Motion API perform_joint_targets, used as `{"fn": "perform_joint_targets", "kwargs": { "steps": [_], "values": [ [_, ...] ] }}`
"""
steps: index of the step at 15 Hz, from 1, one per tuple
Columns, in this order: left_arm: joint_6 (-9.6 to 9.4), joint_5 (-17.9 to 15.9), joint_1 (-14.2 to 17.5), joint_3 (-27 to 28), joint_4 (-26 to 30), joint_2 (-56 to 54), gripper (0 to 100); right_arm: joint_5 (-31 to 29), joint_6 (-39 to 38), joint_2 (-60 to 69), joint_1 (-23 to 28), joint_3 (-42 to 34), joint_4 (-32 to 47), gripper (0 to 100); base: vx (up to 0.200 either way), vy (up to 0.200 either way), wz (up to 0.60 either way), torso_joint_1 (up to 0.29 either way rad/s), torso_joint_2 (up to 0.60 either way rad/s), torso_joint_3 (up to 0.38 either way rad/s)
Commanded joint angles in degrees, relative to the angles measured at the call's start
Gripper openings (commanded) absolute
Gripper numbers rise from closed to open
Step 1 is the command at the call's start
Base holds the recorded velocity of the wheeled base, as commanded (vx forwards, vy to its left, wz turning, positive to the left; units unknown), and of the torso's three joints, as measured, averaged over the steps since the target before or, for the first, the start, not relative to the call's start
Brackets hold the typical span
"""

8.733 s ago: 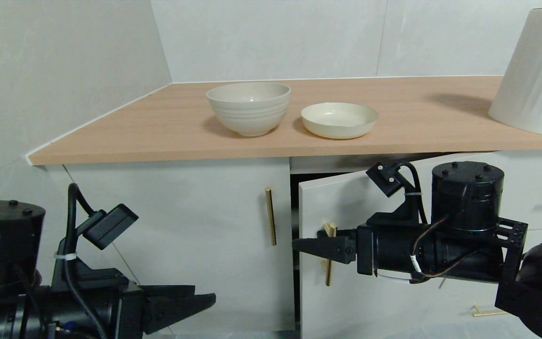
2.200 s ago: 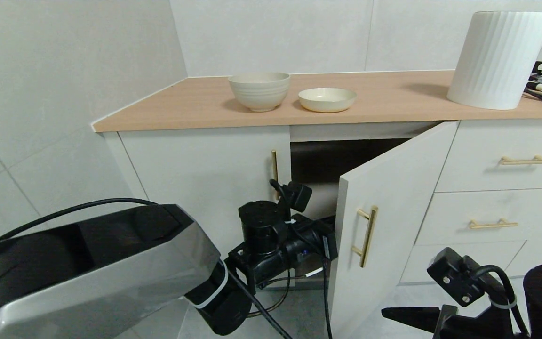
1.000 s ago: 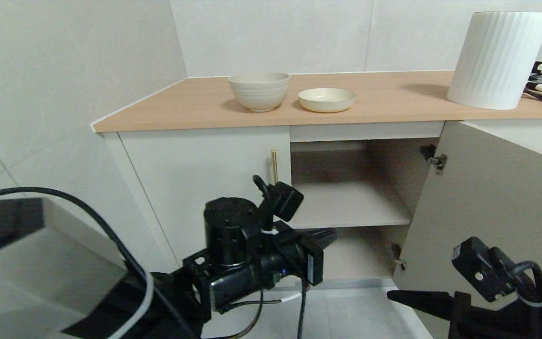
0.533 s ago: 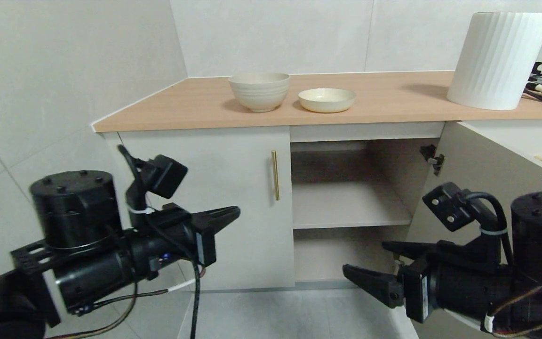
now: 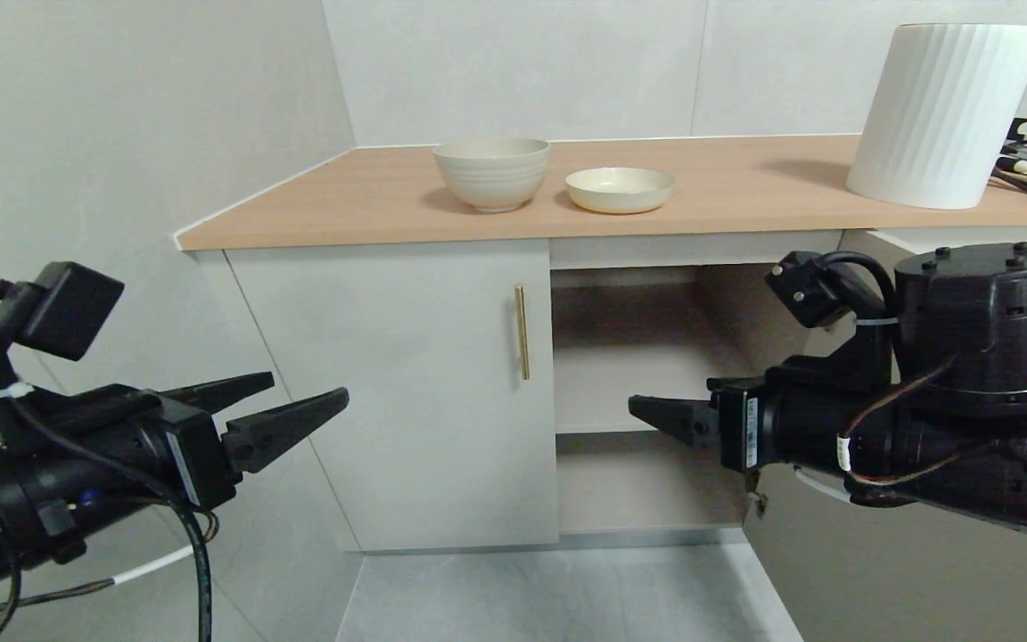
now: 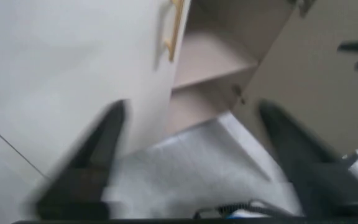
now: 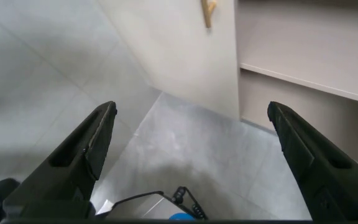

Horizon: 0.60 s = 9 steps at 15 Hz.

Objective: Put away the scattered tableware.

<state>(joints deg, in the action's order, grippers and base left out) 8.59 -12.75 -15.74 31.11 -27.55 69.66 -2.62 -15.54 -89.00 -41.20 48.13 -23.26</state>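
Up on the smooth, wood-grain countertop (image 5: 745,192) you have a deep, round bowl (image 5: 491,172), cream with ribbed bands around its side. Just to its right sits a shallow dish (image 5: 620,189), pale and low-rimmed, close to the bowl but not touching it. Farther right stands a tall white fluted cylinder (image 5: 946,114).

Below, the flat matte cabinet door (image 5: 389,392) on the left is closed, with a slim brass handle (image 5: 521,332) upright at its edge. The compartment on the right is open, showing a plain shelf (image 5: 647,383).

Your left gripper (image 5: 304,390) hangs low in front of the closed door, its black tapered fingers spread wide and holding nothing. Your right gripper (image 7: 191,107) is level with the shelf, its jaws also wide and empty. Both pieces of tableware sit well above and apart from either claw.
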Motion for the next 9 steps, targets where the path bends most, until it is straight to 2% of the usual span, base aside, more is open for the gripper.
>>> {"fn": "perform_joint_targets", "kwargs": {
  "steps": [1,9],
  "values": [
    [0.11,0.1,0.8,1.2,0.0,0.3,100,0.0,0.0,-0.8,0.5,0.3,0.1,100,0.000,0.000,0.00,0.000,0.00,0.000],
    [0.11,0.2,1.7,4.1,-0.4,2.2,100,0.0,-0.4,-0.6,0.2,0.5,-0.3,100,0.000,0.000,0.00,0.000,0.00,0.000]
  ]
}}
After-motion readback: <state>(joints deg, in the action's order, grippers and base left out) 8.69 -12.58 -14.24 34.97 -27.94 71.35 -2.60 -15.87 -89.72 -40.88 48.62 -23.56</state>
